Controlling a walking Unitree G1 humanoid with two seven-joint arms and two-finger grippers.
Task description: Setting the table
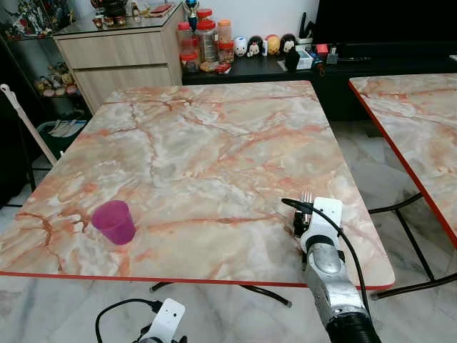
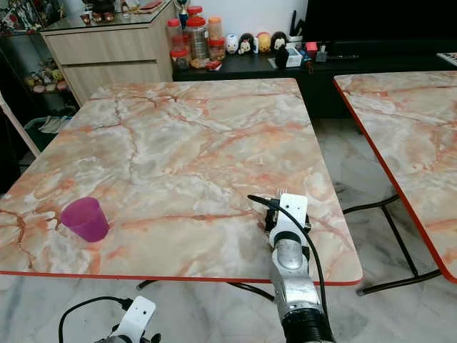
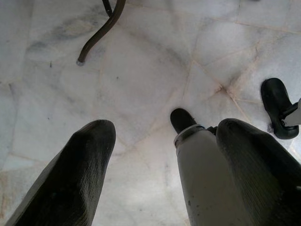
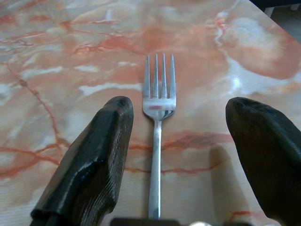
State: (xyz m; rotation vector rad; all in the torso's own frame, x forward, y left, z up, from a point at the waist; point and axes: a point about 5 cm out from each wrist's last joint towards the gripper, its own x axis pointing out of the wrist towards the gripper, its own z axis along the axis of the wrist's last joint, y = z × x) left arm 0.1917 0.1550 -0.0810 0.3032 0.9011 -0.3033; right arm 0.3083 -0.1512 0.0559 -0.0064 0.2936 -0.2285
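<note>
A silver fork [image 4: 159, 108] lies flat on the marble table [image 1: 214, 143] near its front right corner, tines pointing away from me. My right gripper [image 4: 181, 108] is low over it and open, one black finger on each side of the handle, neither touching it. From the head, the tines [image 1: 307, 196] stick out just beyond the right wrist. A purple plastic cup [image 1: 114, 221] stands upright near the front left edge. My left gripper [image 3: 164, 129] hangs open below the table edge, over the floor.
A second marble table [image 1: 421, 121] stands to the right across a narrow gap. Behind are a wooden sideboard [image 1: 121, 57], a low black console with jars [image 1: 207, 43] and small figurines. A table leg [image 3: 101, 33] and my own leg [image 3: 207, 174] are below.
</note>
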